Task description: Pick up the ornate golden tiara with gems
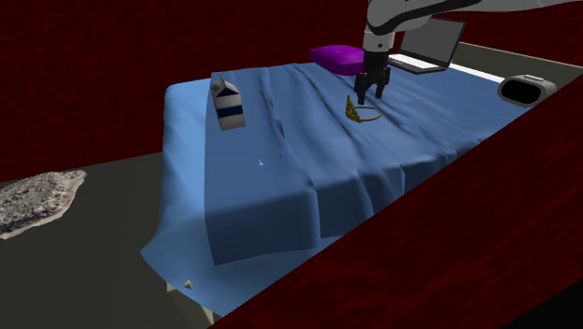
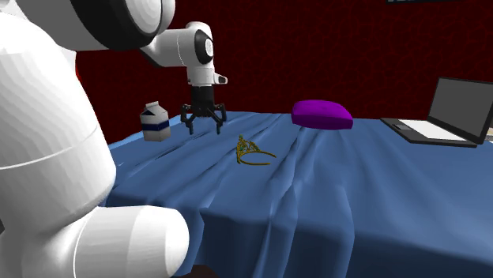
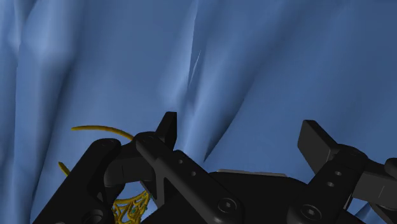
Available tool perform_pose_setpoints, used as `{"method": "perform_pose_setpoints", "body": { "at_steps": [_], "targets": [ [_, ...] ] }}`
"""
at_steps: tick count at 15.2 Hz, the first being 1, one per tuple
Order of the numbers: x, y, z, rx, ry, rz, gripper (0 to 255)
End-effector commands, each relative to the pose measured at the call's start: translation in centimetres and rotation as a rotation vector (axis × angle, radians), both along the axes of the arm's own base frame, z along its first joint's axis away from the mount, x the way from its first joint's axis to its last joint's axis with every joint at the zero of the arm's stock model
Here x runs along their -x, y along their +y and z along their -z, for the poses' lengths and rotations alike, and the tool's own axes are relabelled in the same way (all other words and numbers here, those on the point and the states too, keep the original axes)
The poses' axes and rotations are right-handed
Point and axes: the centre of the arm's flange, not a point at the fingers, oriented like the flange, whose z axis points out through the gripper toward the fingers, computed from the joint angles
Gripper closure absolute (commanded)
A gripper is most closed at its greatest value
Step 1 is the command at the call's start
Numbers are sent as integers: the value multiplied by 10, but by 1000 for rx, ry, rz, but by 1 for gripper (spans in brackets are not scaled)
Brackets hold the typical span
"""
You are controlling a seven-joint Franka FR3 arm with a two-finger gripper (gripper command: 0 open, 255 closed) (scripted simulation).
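The golden tiara [image 1: 361, 112] lies on the wrinkled blue bedsheet [image 1: 280, 150], its band curving out to one side. My black gripper [image 1: 370, 93] hangs open just above the sheet, a little beyond the tiara towards the purple cushion. From the second exterior view the gripper [image 2: 205, 126] points down, above and to the left of the tiara [image 2: 252, 151], not touching it. In the wrist view the tiara [image 3: 130, 208] peeks out beside and behind one finger [image 3: 167, 125]. Between the fingers of the gripper [image 3: 242, 133] there is just blue sheet.
A white and blue milk carton [image 1: 227, 103] stands on the bed to the shoulder view's left. A purple cushion [image 1: 338, 58] and an open laptop [image 1: 425, 47] lie behind the gripper. A grey device [image 1: 526, 89] sits at the right. A dark red panel [image 1: 448, 243] crosses the foreground.
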Motion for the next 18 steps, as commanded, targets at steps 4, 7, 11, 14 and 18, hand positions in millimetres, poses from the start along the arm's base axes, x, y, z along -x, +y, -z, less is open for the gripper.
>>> {"method": "perform_pose_setpoints", "body": {
  "at_steps": [4,7,11,14,18],
  "targets": [
    [-47,-40,29,7,14,19,0],
    [-73,-65,47,11,23,31,0],
    [-108,-98,70,16,35,47,0],
    [-128,-119,84,19,42,56,0],
    [-128,-119,105,19,42,56,0]
  ]
}}
